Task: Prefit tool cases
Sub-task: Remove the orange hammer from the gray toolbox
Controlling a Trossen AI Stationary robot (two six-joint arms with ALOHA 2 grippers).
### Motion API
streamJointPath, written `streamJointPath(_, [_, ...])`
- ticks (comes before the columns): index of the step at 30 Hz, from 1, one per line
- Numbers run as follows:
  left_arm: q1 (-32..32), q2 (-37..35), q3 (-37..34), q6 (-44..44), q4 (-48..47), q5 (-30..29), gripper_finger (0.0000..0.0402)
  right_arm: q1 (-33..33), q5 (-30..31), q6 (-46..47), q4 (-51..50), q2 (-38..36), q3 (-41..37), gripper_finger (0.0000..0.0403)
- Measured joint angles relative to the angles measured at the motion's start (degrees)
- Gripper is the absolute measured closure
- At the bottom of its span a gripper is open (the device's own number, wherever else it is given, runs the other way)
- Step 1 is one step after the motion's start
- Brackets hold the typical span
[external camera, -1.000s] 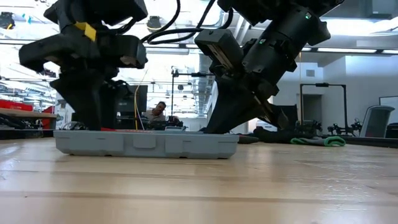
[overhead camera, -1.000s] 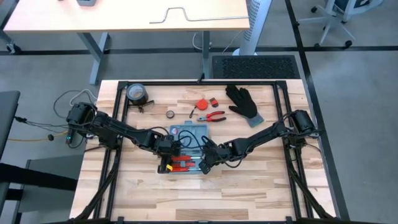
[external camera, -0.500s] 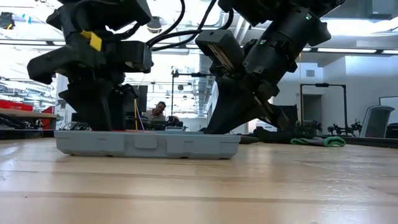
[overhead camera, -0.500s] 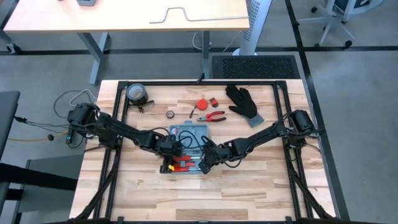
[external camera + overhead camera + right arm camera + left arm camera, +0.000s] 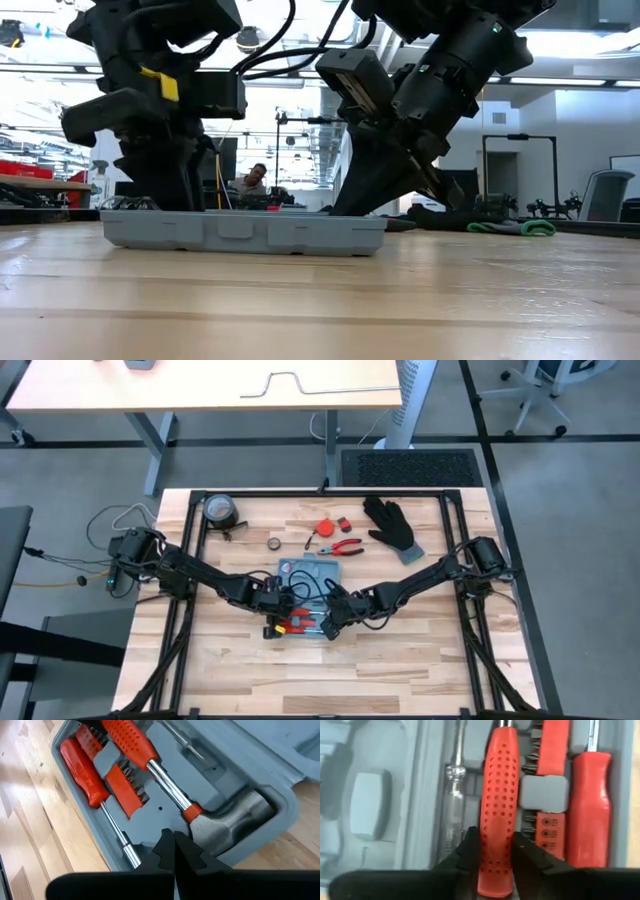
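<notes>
Now my left hand (image 5: 495, 855) pinches the red dimpled hammer handle (image 5: 497, 805) in the light-blue plastic case (image 5: 240, 230), right hand (image 5: 173, 851) pressed together; next, seat it flush.

Both dark six-joint arms reach inward from the two sides of the wooden desk (image 5: 230, 670) and meet low over the flat light-blue plastic tool case (image 5: 305, 574), the landmark here. The left gripper (image 5: 494, 851) sits at the case's near left part, wrist bent down, its fingers (image 5: 469, 851) clamped on either side of the red dotted hammer handle (image 5: 498, 815). The right gripper (image 5: 173, 851) sits at the case's near right edge, arm slanting steeply down, fingers pressed together and holding nothing.
</notes>
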Motion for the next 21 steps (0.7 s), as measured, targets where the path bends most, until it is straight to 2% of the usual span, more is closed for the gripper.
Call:
streamJointPath(9, [-1.40,-0.73,-0.07,-4.38,0.92,0.24,0.0332,0.07,0.04,-0.49,1.09,-1.34,-0.22,0.0392])
streamJointPath(19, [-1.64,-5.48,-0.44,-7.41,1.41,0.57,0.0333,0.48,4.24,-5.08,0.59,-7.23,-0.22,0.0389])
streamJointPath(20, [-1.64,-5.81,-0.44,-7.47,1.50,0.57,0.0337,0.57,4.78,-5.12,0.60,-7.36,-0.22,0.0390])
streamJointPath(21, [-1.64,-6.31,-0.39,-7.73,1.88,0.41,0.0363,0.70,5.12,-5.19,0.62,-7.57,-0.22,0.0390])
